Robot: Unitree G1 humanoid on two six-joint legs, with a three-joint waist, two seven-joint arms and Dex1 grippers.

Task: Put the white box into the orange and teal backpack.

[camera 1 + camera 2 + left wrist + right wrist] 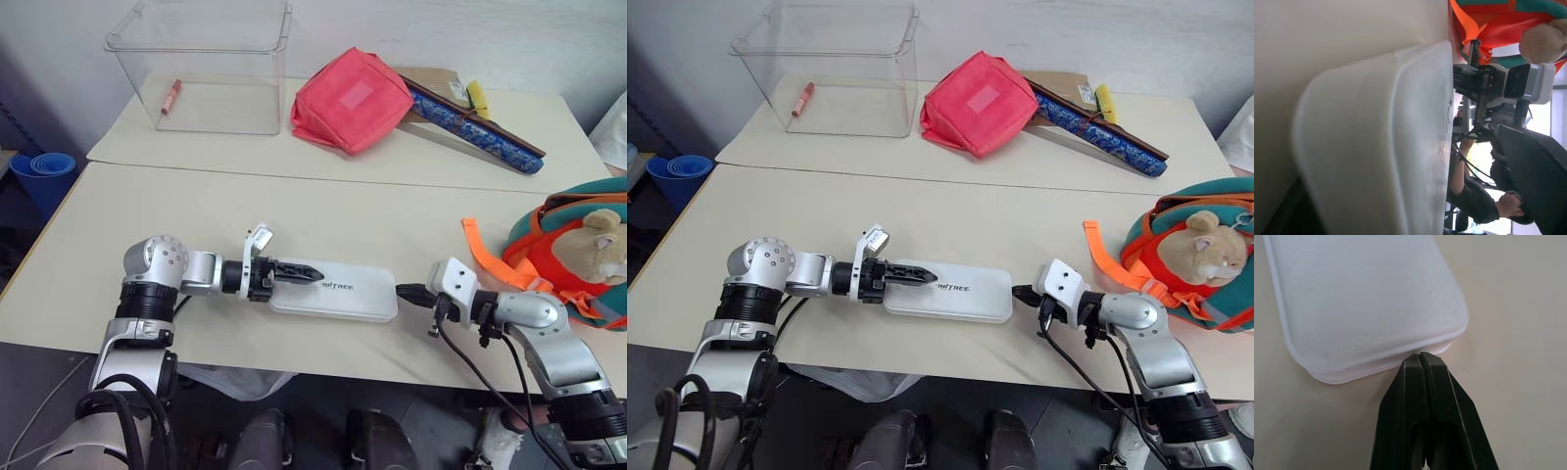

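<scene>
The white box (338, 291) lies flat near the table's front edge, with dark lettering on its top. My left gripper (312, 271) reaches in from the left and lies over the box's left end; the left wrist view has the box (1381, 147) close up. My right gripper (400, 290) is shut, its tips (1422, 356) touching the middle of the box's right end. The orange and teal backpack (586, 192) sits at the table's right edge beyond my right arm, a tan plush bear (602, 245) on it and an orange strap (484, 250) trailing toward the box.
A clear plastic bin (206, 69) holding a red marker (171, 96) stands at the back left. A pink-red pouch (353, 98) and a long blue patterned roll (480, 132) lie at the back. A person (1484, 205) crouches beyond the table's right side.
</scene>
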